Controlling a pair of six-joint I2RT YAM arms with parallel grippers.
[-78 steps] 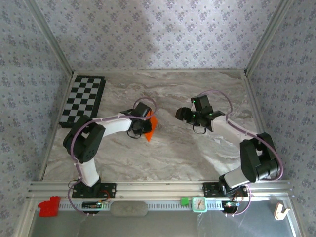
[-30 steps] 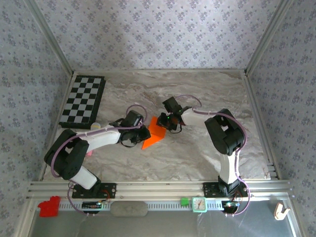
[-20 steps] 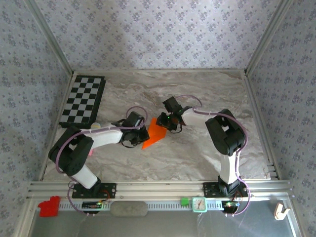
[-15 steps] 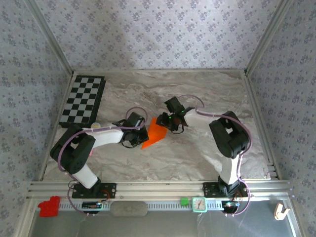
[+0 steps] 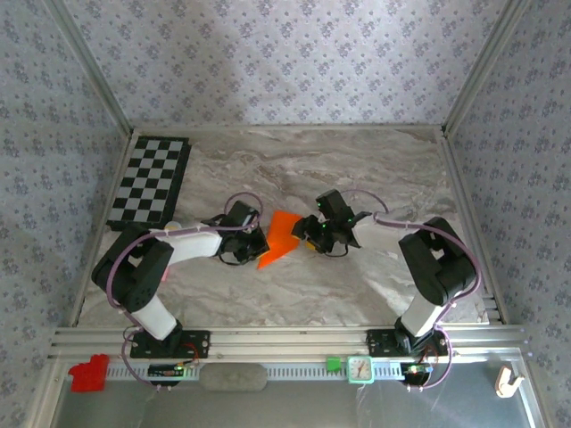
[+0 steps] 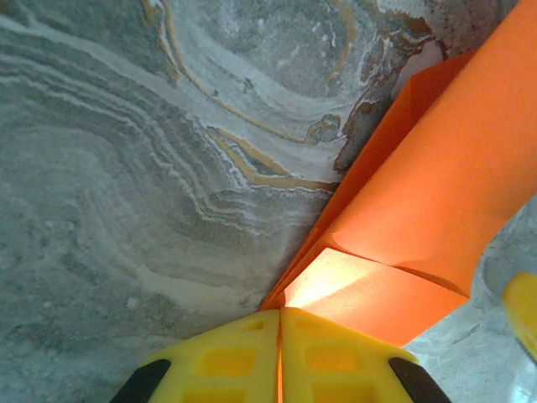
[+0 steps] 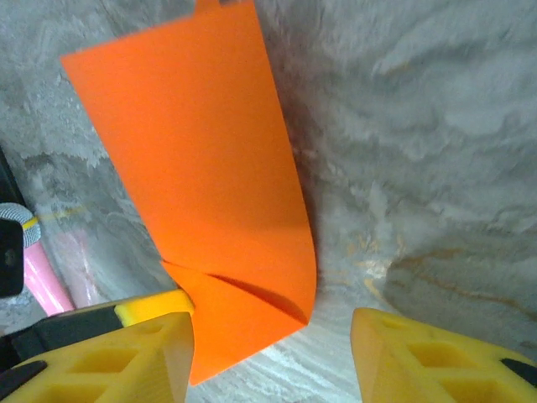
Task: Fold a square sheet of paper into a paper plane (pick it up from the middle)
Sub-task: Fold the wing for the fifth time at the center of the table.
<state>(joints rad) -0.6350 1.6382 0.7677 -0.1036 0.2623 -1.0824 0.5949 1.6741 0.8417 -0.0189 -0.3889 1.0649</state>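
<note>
Orange paper [image 5: 282,234]: folded, flat on mid-counter [image 5: 375,169], between the two arms.
Left fingers [image 6: 226,363]: together, clamped on the paper's folded corner; the left wrist view gives the pinch close up.
Right fingers [image 7: 403,353]: apart, one either side of the paper's curled end.
Checkerboard [image 5: 152,181]: far-left, seen from the top.

Soft even light, blurred wrist foregrounds

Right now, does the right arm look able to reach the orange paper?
Probably yes. The right gripper is open, a corner of the folded paper appears to lie between its fingers, and nothing blocks the way. The left gripper pinches the paper's other side.
</note>
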